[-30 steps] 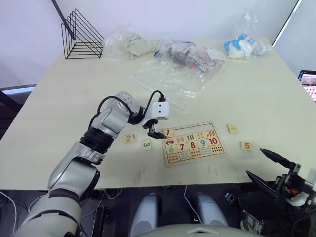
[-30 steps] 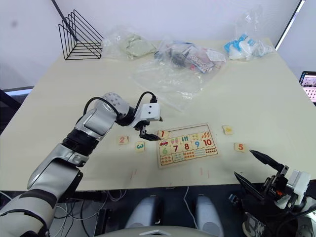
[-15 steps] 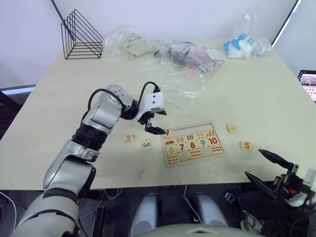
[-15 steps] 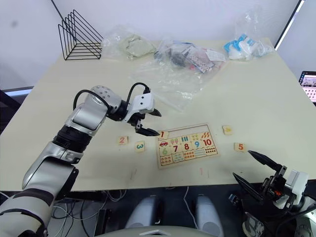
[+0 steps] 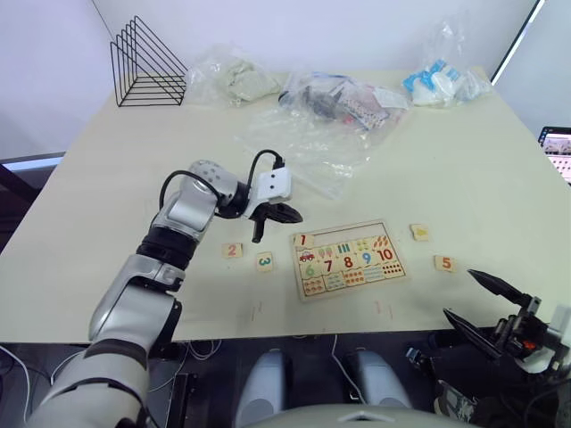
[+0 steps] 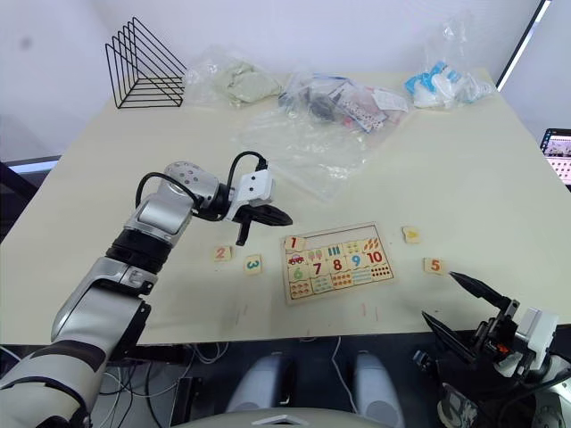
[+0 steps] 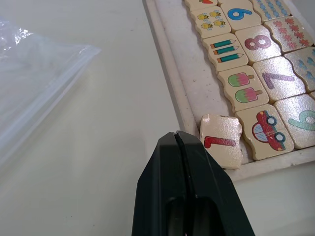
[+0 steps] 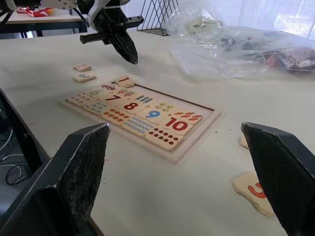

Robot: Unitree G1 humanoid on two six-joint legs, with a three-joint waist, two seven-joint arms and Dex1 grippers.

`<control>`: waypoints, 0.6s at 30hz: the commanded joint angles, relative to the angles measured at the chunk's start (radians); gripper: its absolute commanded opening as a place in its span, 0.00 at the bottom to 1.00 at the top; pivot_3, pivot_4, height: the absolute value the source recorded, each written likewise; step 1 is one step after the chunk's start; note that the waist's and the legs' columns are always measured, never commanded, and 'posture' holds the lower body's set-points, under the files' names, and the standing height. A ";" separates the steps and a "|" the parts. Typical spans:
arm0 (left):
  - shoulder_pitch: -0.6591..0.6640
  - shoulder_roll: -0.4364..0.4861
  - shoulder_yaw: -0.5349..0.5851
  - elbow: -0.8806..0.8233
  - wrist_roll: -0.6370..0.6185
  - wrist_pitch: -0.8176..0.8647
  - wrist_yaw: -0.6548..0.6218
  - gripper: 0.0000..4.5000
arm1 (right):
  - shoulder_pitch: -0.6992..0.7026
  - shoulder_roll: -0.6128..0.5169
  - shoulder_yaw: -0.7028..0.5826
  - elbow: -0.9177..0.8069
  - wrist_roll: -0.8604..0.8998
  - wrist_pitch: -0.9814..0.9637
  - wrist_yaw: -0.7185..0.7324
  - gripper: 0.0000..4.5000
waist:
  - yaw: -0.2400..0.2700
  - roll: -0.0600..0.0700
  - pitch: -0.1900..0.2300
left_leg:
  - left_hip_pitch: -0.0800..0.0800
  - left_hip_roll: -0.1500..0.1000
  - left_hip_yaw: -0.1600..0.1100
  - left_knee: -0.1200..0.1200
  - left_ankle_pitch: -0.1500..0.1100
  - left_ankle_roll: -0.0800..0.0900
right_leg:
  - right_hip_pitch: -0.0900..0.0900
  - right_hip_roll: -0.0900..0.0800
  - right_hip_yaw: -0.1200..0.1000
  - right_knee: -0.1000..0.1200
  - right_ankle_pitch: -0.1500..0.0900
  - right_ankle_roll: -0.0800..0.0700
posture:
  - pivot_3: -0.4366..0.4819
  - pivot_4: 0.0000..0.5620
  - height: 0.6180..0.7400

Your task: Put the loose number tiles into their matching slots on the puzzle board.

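The puzzle board [image 7: 166, 70] lies near the table's front edge, most slots filled with number and picture tiles. The red 1 tile [image 7: 221, 143] rests crooked at the board's far-left corner, partly up on the rim. My left gripper [image 5: 290, 214] hovers just left of that corner, shut and holding nothing. Other loose number tiles lie on the table. The 2 [image 5: 233, 251] and the 3 [image 5: 265, 261] are left of the board. The yellow-marked tile [image 5: 419, 232] and the 5 [image 5: 444, 263] are to its right. My right gripper [image 5: 458, 292] stands open, low off the table's front right edge.
A black wire rack [image 5: 147, 64] stands at the far left corner. Clear plastic bags [image 5: 312, 134] spread across the back and middle of the table, one reaching close behind the board. A screen [image 5: 558, 143] shows at the right edge.
My left gripper has drawn back up and left from the 1 tile and gone from open to shut. The 1 tile stays on the board's corner. The right arm has not moved.
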 commanded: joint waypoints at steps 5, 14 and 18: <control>0.003 -0.014 0.013 0.033 0.004 -0.067 0.000 0.00 | 0.009 -0.002 -0.012 -0.013 0.018 -0.015 0.007 1.00 | 0.000 0.000 0.000 | 0.000 0.000 0.000 0.000 0.000 0.000 | 0.000 0.000 0.000 0.000 0.000 0.000 | 0.48 0.27 1.00; 0.002 -0.025 0.008 0.072 0.018 -0.120 -0.002 0.00 | 0.012 -0.002 -0.012 -0.015 0.019 -0.015 0.007 1.00 | 0.000 0.000 0.000 | 0.000 0.000 0.000 0.000 0.000 0.000 | 0.000 0.000 0.000 0.000 0.000 0.000 | 0.48 0.27 1.00; -0.003 -0.029 0.009 0.094 0.023 -0.138 -0.003 0.00 | 0.010 -0.003 -0.013 -0.016 0.018 -0.014 0.004 1.00 | 0.000 0.000 0.000 | 0.000 0.000 0.000 0.000 0.000 0.000 | 0.000 0.000 0.000 0.000 0.000 0.000 | 0.48 0.27 1.00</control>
